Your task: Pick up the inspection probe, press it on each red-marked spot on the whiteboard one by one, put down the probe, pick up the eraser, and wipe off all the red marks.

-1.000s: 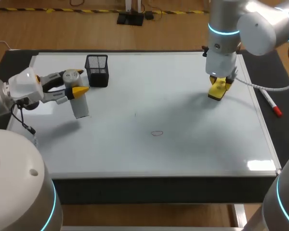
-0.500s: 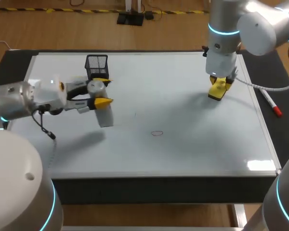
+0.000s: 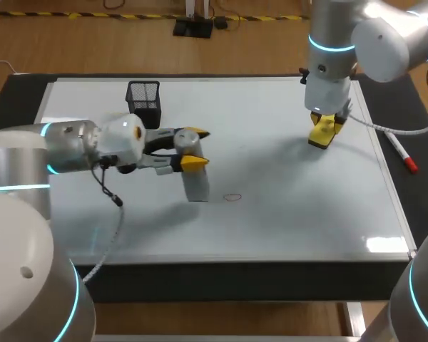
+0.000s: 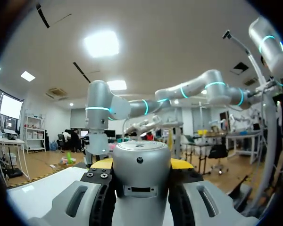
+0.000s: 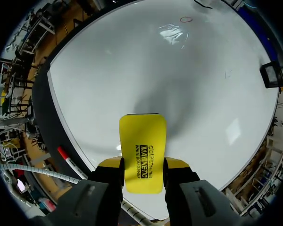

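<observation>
Inspection probe (image 3: 197, 187): one, a silver cylinder, hanging roughly upright in the clenched left gripper (image 3: 196, 148) over the middle of the whiteboard (image 3: 285, 228). One red mark (image 3: 232, 197) lies near, at its three o'clock, and one mesh cup (image 3: 143, 103) at eleven. The right gripper (image 3: 325, 128) grasps the one yellow eraser (image 3: 319, 139) near the board's far-right edge, well apart from the left.

Left wrist view: the probe's round cap (image 4: 140, 174) sits between the fingers.

Right wrist view: the eraser (image 5: 142, 150) is clamped, with the mark (image 5: 186, 20) far ahead.
</observation>
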Controlling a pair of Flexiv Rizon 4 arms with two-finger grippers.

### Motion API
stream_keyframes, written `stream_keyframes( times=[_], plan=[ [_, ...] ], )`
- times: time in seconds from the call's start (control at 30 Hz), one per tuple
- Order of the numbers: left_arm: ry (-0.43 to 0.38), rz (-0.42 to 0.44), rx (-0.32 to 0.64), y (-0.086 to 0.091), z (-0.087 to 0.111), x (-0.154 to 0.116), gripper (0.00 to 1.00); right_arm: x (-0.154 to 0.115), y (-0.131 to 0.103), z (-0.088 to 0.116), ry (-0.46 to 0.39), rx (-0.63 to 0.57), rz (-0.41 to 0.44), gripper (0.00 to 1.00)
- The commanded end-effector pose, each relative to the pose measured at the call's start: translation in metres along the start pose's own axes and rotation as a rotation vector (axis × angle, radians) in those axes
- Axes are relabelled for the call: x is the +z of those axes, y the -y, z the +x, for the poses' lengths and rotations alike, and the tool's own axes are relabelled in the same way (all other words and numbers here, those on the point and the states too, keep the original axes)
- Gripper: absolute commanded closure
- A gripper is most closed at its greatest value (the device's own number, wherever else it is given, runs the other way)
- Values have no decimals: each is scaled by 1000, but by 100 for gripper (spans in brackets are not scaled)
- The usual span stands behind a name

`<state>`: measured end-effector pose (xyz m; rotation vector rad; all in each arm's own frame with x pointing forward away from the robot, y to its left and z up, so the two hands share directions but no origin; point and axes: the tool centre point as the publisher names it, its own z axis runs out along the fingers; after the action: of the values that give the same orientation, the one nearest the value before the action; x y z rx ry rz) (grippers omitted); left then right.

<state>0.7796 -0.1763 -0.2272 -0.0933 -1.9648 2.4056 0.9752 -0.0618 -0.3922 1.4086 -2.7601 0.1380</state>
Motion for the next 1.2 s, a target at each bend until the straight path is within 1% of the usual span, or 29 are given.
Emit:
stream_keyframes(
  times=[0.03,0.23,0.4,0.53,0.67,0.83,0.9,1.2],
  plan=[
    [-37,10,2,-10,-5,18,100,-1,1,0,-2,-1,2,100],
    [-84,24,-12,-16,-1,39,100,-1,1,0,-2,-1,2,100],
    [-107,27,-14,-19,1,54,100,-1,1,0,-2,-1,2,100],
    [-120,29,-16,-21,-1,63,100,-1,1,0,-2,-1,2,100],
    [-122,11,-17,-24,-4,69,100,-1,1,0,-2,-1,2,100],
    [-125,0,-15,-27,-8,74,100,-1,1,0,-2,-1,2,100],
    [-125,10,-13,-29,-9,74,100,-1,1,0,-2,-1,2,100],
    [-118,6,-27,-39,-12,73,100,-1,1,0,-2,-1,2,100]
  ],
)
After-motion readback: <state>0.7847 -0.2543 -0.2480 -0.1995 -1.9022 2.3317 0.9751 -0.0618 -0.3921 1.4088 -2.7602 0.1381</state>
